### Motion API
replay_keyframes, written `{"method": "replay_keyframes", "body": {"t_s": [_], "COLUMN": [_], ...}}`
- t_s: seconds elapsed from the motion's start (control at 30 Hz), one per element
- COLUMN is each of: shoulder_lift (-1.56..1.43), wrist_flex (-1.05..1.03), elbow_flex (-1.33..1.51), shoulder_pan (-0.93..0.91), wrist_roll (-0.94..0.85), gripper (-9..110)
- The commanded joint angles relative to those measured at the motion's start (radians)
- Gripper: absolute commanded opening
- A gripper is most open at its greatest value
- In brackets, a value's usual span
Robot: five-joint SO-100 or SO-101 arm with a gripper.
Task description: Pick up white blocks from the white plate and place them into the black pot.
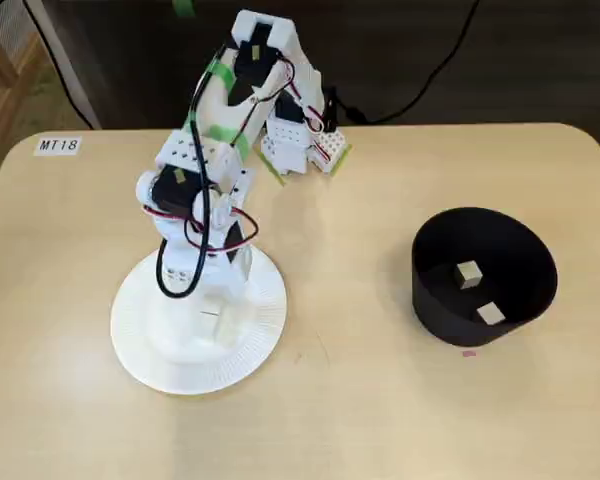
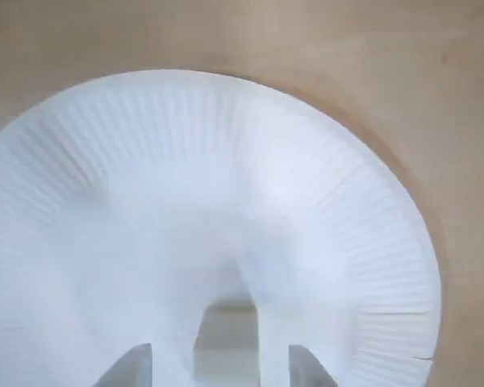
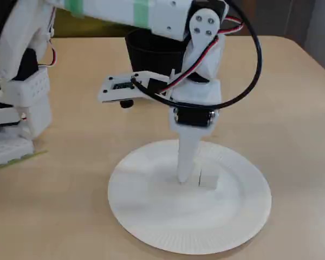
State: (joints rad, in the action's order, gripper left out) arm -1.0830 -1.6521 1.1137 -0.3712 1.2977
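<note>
The white plate [image 1: 263,325] [image 2: 347,193] [image 3: 151,227] lies on the left of the table in a fixed view. My gripper [image 1: 212,312] [image 2: 226,310] [image 3: 187,177] reaches straight down onto it. One white block [image 2: 226,334] [image 3: 209,178] rests on the plate, and in the wrist view it lies between my open fingers [image 2: 273,347] with room on both sides. The black pot [image 1: 435,300] [image 3: 146,51] stands to the right, apart from the plate. It holds two white blocks [image 1: 468,274] [image 1: 491,314].
The arm's base [image 1: 300,145] [image 3: 13,124] is clamped at the table's far edge. A label reading MT18 [image 1: 58,145] sticks to the far left corner. Bare wood lies between plate and pot, with a tiny pink mark [image 1: 468,352] by the pot.
</note>
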Motion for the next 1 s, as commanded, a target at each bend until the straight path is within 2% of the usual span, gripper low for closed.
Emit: {"method": "replay_keyframes", "body": {"t_s": [0.0, 0.27, 0.47, 0.6, 0.73, 0.97], "shoulder_lift": [0.008, 0.086, 0.129, 0.137, 0.133, 0.069], "wrist_flex": [0.002, 0.002, 0.002, -0.003, -0.005, -0.006], "elbow_flex": [-0.058, -0.140, -0.181, -0.183, -0.183, -0.184], "shoulder_pan": [0.006, -0.012, -0.020, -0.037, -0.049, -0.081], "wrist_roll": [0.012, 0.023, 0.072, 0.060, 0.040, -0.031], "gripper": [24, 21, 11, 2, -2, -2]}}
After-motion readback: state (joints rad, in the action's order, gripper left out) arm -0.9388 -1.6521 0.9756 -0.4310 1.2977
